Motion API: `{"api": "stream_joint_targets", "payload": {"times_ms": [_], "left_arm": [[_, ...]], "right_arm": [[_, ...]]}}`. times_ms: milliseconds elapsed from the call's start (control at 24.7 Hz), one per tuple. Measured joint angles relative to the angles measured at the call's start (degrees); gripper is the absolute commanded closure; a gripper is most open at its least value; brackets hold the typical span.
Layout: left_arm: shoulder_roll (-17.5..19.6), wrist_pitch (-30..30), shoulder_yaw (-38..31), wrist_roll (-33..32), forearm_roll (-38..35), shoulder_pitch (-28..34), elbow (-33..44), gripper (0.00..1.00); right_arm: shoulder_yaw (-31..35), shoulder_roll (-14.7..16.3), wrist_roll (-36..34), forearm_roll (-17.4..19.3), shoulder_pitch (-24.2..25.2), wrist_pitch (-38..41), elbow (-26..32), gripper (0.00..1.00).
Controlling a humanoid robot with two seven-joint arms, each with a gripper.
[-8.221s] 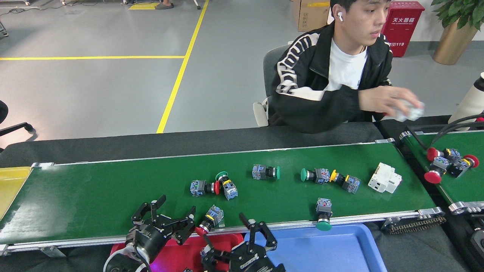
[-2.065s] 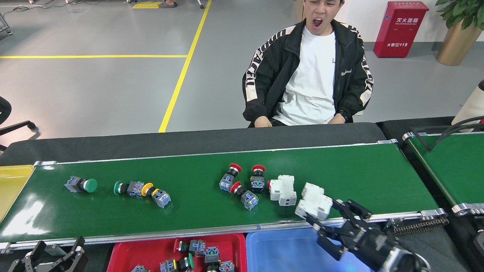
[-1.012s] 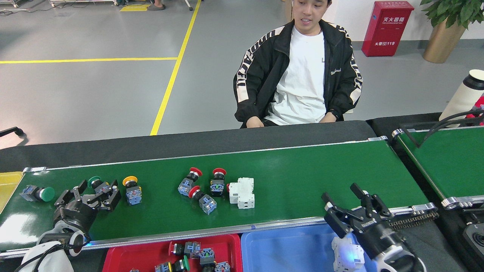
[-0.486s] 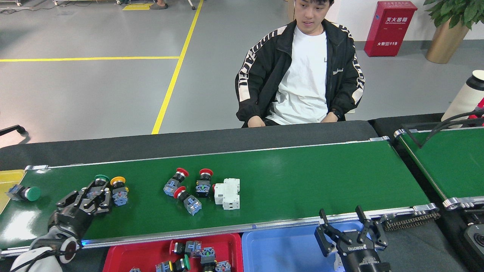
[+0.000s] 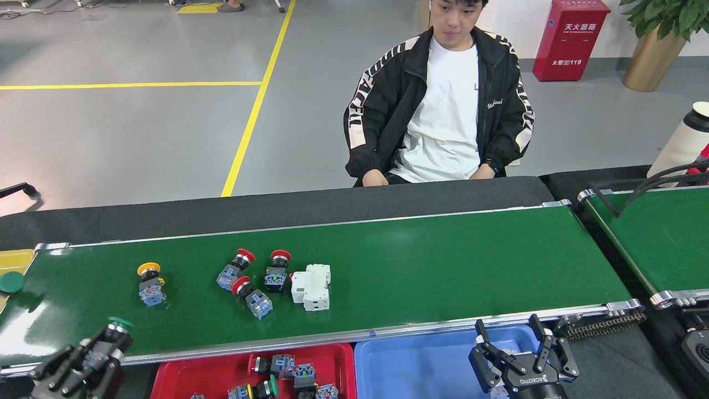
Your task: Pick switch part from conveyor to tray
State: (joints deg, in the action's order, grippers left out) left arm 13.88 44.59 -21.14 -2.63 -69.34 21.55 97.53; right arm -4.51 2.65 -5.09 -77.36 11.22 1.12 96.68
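The conveyor [image 5: 443, 260] carries a yellow-capped switch part [image 5: 149, 284], three red-capped ones [image 5: 252, 296] clustered together, and a white breaker block [image 5: 312, 286] beside them. My left gripper [image 5: 105, 346] is at the belt's near left edge, shut on a green-capped switch part [image 5: 119, 322] held above the rail. Over the blue tray [image 5: 421, 366] my right gripper [image 5: 515, 349] stands open with nothing between its fingers. To the left of the blue tray, the red tray [image 5: 183, 371] holds several switch parts.
A person [image 5: 443, 111] sits behind the belt, hands on the far table edge. A green cap [image 5: 11, 281] lies at the belt's left end by a yellow bin [image 5: 14, 257]. A second green belt [image 5: 659, 238] is at the right.
My left gripper closed on the green-capped part and pulled it back off the belt toward the near edge. The other parts drifted left. The right gripper stayed over the blue tray.
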Motion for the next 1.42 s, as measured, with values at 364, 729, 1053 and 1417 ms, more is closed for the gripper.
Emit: {"api": "stream_joint_targets", "payload": {"times_ms": [364, 729, 1053, 1417], "left_arm": [[-1.5, 0.2, 10.5, -0.1, -7.7, 1.0, 3.3, 0.0], [-8.9, 0.2, -6.7, 0.2, -5.4, 0.7, 1.2, 0.0], [-11.3, -11.4, -13.5, -2.0, -5.5, -1.2, -2.4, 0.0], [-1.1, -23.5, -13.2, -3.0, -5.5, -16.0, -18.0, 0.0]], "right_arm": [[0.0, 0.0, 0.0, 0.0, 0.4, 0.0, 0.0, 0.0], [0.0, 0.0, 0.0, 0.0, 0.5, 0.0, 0.0, 0.0], [0.0, 0.0, 0.0, 0.0, 0.4, -0.2, 0.0, 0.0], [0.0, 0.0, -0.2, 0.0, 0.4, -0.4, -0.1, 0.0]]}}
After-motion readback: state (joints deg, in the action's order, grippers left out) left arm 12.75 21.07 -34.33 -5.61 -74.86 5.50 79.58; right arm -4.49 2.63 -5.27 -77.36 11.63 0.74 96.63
